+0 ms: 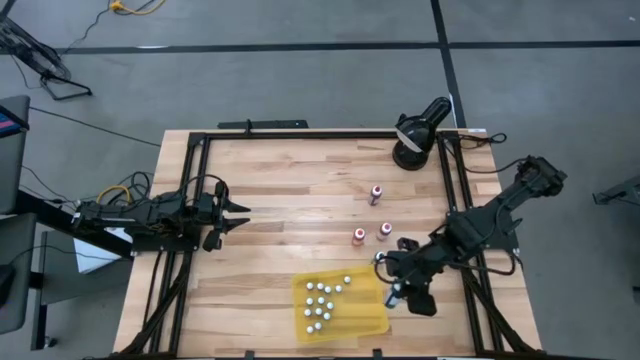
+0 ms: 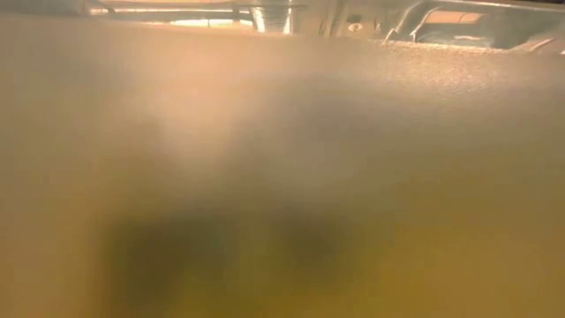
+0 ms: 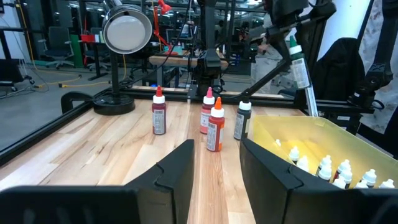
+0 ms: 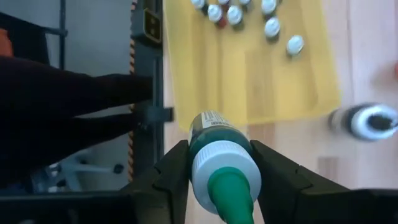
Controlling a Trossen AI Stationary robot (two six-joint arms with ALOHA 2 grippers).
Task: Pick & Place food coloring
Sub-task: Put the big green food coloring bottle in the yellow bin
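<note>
I have the right gripper (image 4: 221,171) clamped on a green food coloring bottle (image 4: 217,146), its fingers (image 4: 171,174) pressed against both sides just below the white collar and green tip. From above, the right gripper (image 1: 398,290) hangs over the table just beside the right edge of the yellow tray (image 1: 375,318), with the bottle lifted off the wood.

In the tray I count a cluster of small white-capped bottles (image 1: 322,298), standing toward its left half. Four more bottles stand on the wooden table (image 1: 270,180) outside the tray: one with a pink cap (image 1: 376,194) farther back, two red ones (image 1: 359,236) side by side nearer the tray, and a dark one with a white cap (image 1: 407,243) close to my right arm.

My left gripper (image 1: 232,222) waits at the left side of the table, well apart from everything, fingers (image 3: 177,168) parted and empty.

A black desk lamp (image 1: 415,135) sits at the back right corner. The low view is blurred out.
</note>
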